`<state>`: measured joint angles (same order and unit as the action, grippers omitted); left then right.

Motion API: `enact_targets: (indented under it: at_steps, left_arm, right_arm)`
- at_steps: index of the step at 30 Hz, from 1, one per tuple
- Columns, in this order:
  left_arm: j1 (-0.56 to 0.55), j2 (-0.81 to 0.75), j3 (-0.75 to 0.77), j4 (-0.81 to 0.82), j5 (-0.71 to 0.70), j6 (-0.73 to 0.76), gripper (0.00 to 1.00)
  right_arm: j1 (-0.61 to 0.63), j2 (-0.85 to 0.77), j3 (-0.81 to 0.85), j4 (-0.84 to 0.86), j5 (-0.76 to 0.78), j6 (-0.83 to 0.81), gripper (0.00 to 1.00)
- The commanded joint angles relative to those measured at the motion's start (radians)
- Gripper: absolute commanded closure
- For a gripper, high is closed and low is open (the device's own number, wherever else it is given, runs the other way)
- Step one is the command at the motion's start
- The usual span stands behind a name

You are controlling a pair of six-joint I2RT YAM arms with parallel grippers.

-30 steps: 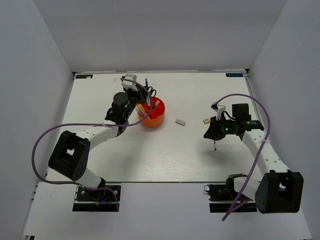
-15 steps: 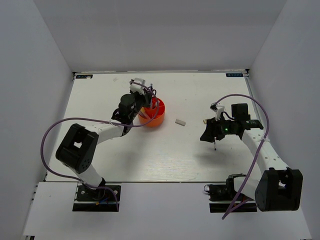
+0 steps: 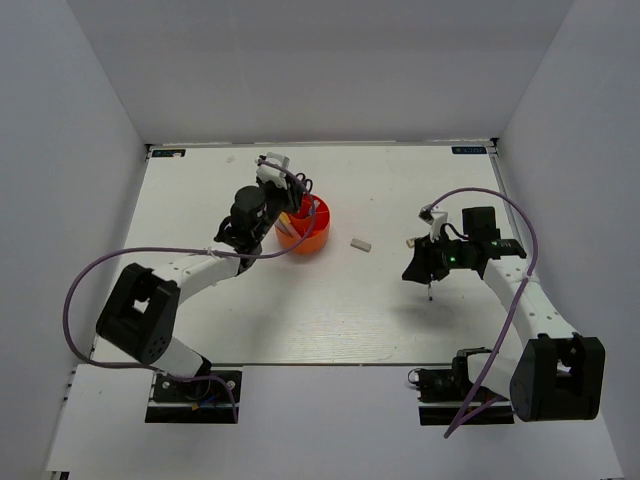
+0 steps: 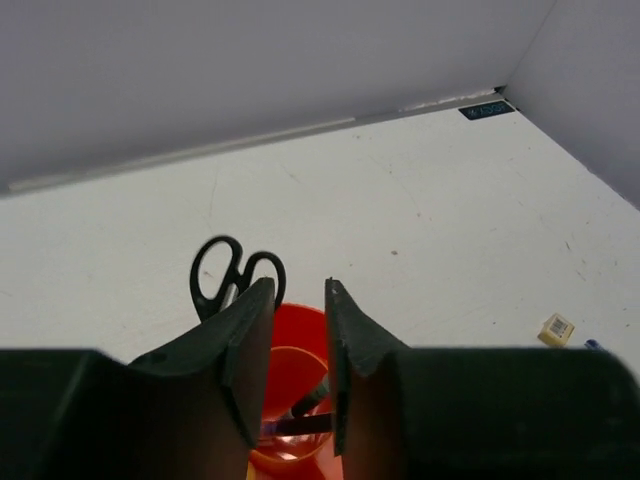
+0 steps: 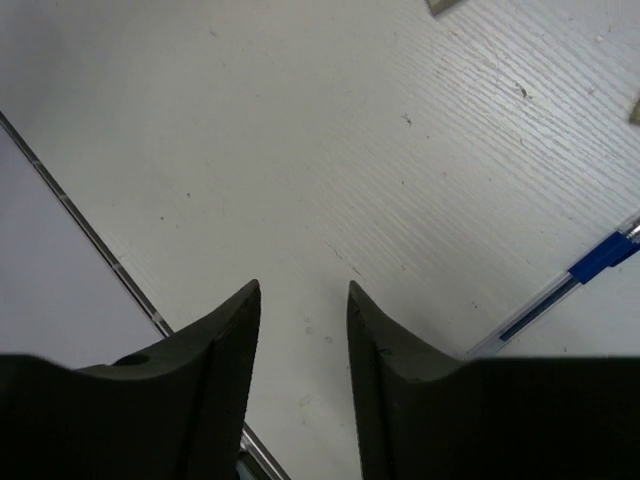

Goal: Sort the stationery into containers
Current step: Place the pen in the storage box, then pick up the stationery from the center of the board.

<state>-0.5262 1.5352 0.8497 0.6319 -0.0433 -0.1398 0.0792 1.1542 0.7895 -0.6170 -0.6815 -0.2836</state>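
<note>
Centrally, item one: orange organiser [image 3: 318, 235], round, with inner dividers, standing on the worktop [image 3: 330, 320] left of the middle.

- Contents: black-handled scissors [image 4: 235, 272] upright with the loops up. A dark pen [image 4: 306, 405] and pinkish markers lie in the compartments. The exact count cannot be told.
- Loose, not yet sorted: grey-white eraser [image 3: 361, 243] just right of the organiser. Tan cube [image 3: 411, 241] further right. Blue pen [image 5: 575, 277] flat on the worktop beside the right arm's wrist.
- Progress, as judged: the greater part is in and three small pieces are left, all on the right half.

Item two: left gripper [image 4: 298, 290].
- Position: directly above the organiser, on its near-left side.
- Jaws: a narrow gap with nothing between them, the orange rim showing through.
- Arm: reaches forward from its base, elbow bent, wrist nearly level over the container.

Item three: right gripper [image 5: 303, 290].
- Position: above bare worktop, apart from the pen, which lies off to one side of the wrist view.
- Jaws: parted moderately and empty.
- Arm: runs up the right edge and folds inward, wrist pointing down, near the cube but not touching it.
</note>
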Motion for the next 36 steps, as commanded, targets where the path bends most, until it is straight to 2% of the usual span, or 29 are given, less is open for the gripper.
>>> enact_targets:
  at_steps: [1, 2, 3, 4, 5, 6, 7, 8, 10, 11, 14, 18, 21, 23, 31, 36]
  left_arm:
    - [-0.006, -0.121, 0.032, -0.058, 0.019, 0.022, 0.65]
    - [-0.015, -0.17, 0.034, -0.143, 0.023, 0.037, 0.75]
    - [-0.021, -0.226, 0.041, -0.193, 0.025, 0.034, 0.91]
    - [-0.027, -0.286, 0.048, -0.252, 0.034, 0.025, 0.94]
    - [-0.037, -0.338, 0.07, -0.476, 0.04, -0.007, 0.92]
    - [-0.037, -0.36, 0.104, -0.564, 0.071, -0.027, 0.92]
    - [-0.04, -0.404, 0.115, -0.731, 0.085, -0.049, 0.68]
    - [-0.04, -0.421, 0.139, -0.888, 0.103, -0.07, 0.5]
    - [-0.046, -0.477, 0.137, -1.085, 0.137, -0.096, 0.27]
    - [-0.043, -0.487, 0.12, -1.214, 0.128, -0.104, 0.23]
    - [-0.043, -0.556, 0.03, -1.368, 0.111, -0.138, 0.15]
    - [-0.032, -0.676, -0.159, -1.416, 0.08, -0.127, 0.1]
    - [-0.011, -0.721, -0.208, -1.408, 0.085, -0.116, 0.09]
    - [-0.005, -0.724, -0.209, -1.411, 0.092, -0.107, 0.09]
    - [0.029, -0.739, -0.235, -1.414, 0.131, -0.107, 0.08]
    - [0.029, -0.765, -0.236, -1.408, 0.117, -0.104, 0.08]
  right_arm:
    - [0.007, 0.012, 0.024, 0.059, -0.039, -0.075, 0.59]
    - [0.008, 0.031, 0.017, 0.107, -0.085, -0.169, 0.63]
    - [0.008, 0.042, 0.011, 0.127, -0.126, -0.207, 0.66]
    - [0.01, 0.056, 0.008, 0.158, -0.139, -0.233, 0.68]
    - [0.017, 0.117, 0.013, 0.216, -0.17, -0.323, 0.68]
    - [0.024, 0.149, 0.025, 0.22, -0.17, -0.359, 0.68]
    - [0.039, 0.182, 0.065, 0.215, -0.17, -0.417, 0.58]
    - [0.045, 0.255, 0.123, 0.197, -0.156, -0.442, 0.52]
    - [0.082, 0.405, 0.213, 0.143, -0.119, -0.519, 0.47]
    - [0.111, 0.438, 0.255, 0.148, -0.052, -0.525, 0.4]
    - [0.14, 0.539, 0.312, 0.195, 0.047, -0.54, 0.32]
    - [0.195, 0.642, 0.39, 0.244, 0.174, -0.456, 0.28]
    - [0.221, 0.719, 0.487, 0.217, 0.24, -0.394, 0.23]
    - [0.246, 0.752, 0.53, 0.204, 0.246, -0.376, 0.23]
    - [0.321, 0.825, 0.534, 0.212, 0.298, -0.356, 0.22]
    - [0.343, 0.829, 0.511, 0.204, 0.306, -0.364, 0.27]
